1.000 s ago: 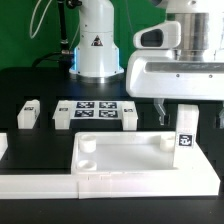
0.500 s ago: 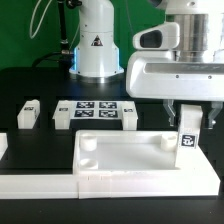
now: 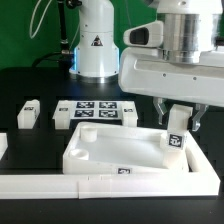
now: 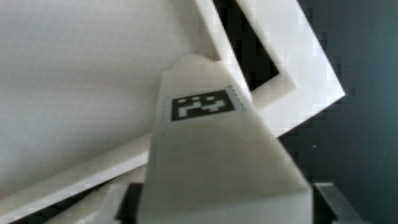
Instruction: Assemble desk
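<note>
The desk top [image 3: 118, 150] is lying rim-up, slightly askew, just behind the front border strip [image 3: 40, 184]. The gripper [image 3: 178, 120] is clamping a leg [image 3: 177, 140] upright at its corner on the exterior view's right. Another leg [image 3: 27, 113] is lying loose beside the marker board [image 3: 95, 112]. Assembly is seemingly only beginning, with no leg looking fastened.

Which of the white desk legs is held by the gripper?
The upright leg at the exterior view's right, by a corner of the desk top; the gripper grips its sides. The loose leg, at that view's left near the marker board, is untouched.
</note>
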Robot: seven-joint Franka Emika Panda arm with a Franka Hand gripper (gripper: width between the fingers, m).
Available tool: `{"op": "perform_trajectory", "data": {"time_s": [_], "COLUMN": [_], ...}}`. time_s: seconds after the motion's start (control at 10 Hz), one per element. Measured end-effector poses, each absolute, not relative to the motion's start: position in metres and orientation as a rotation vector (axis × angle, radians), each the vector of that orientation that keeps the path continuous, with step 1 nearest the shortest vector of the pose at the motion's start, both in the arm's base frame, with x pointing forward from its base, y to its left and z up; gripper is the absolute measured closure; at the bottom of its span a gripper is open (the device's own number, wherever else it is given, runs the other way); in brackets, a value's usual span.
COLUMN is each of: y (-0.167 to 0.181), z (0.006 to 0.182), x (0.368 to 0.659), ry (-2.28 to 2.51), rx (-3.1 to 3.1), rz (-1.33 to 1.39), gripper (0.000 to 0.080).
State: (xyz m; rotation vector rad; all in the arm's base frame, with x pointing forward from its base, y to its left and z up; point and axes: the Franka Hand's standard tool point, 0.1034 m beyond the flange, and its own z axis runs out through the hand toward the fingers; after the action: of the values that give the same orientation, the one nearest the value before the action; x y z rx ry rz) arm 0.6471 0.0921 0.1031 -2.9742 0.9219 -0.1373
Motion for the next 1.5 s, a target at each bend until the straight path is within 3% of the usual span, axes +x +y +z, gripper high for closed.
{"op": "perform_trajectory", "data": {"time_s": [0.5,0.6,0.7,0.8,0.9,1.0,1.5], "y": [0.09,0.093,0.095,0.096,0.096,0.096,0.095], "z": [0.103,0.117,0.141,0.149,0.144,0.144,0.143], "x": [0.647,0.648,0.653,0.655,0.654,0.654,0.654], "ry": [0.904,0.852,0.824,0.823,0.824,0.824,0.798], "rx": [-2.982,-2.997,-2.989,-2.982,-2.985,-2.986,-2.994], "rz": [-0.138,-0.115,-0.135,-0.152,-0.146,-0.146,-0.145], "gripper": [0.0494,0.0494,0.0402,0.0267,0.0267,0.0168,0.015]}}
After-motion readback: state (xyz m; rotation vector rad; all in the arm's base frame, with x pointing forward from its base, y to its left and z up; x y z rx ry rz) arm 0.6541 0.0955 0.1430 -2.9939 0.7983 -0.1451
